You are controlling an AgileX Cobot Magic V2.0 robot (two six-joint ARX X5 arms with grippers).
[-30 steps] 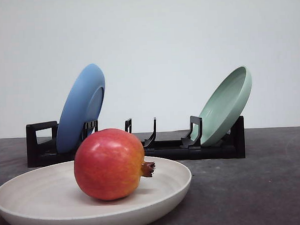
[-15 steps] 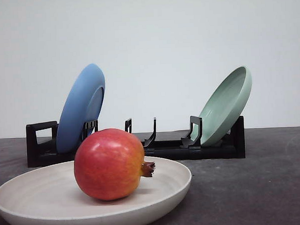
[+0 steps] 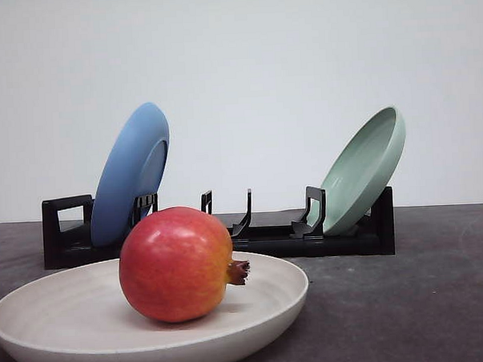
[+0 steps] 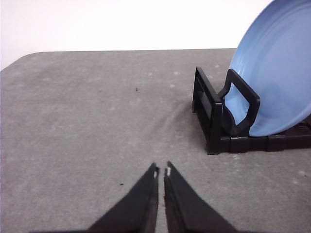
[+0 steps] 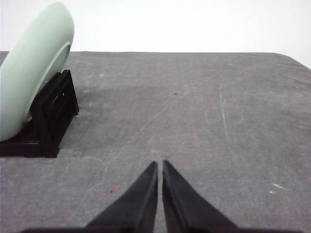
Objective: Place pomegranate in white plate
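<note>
- The wide matte off-white plate (image 3: 63, 317) already carries our round glossy red pomegranate (image 3: 177, 264), lying on its side near the middle; we judge a nudge could roll it toward the shallow rim.
- Behind stands the black slotted rack (image 3: 268, 240), holding the blue plate (image 3: 130, 174) and the pale green plate (image 3: 365, 167), apart from ours.
- Our left gripper (image 4: 161, 171) and right gripper (image 5: 160, 165) are clenched and empty over grey table (image 5: 218, 111).
</note>
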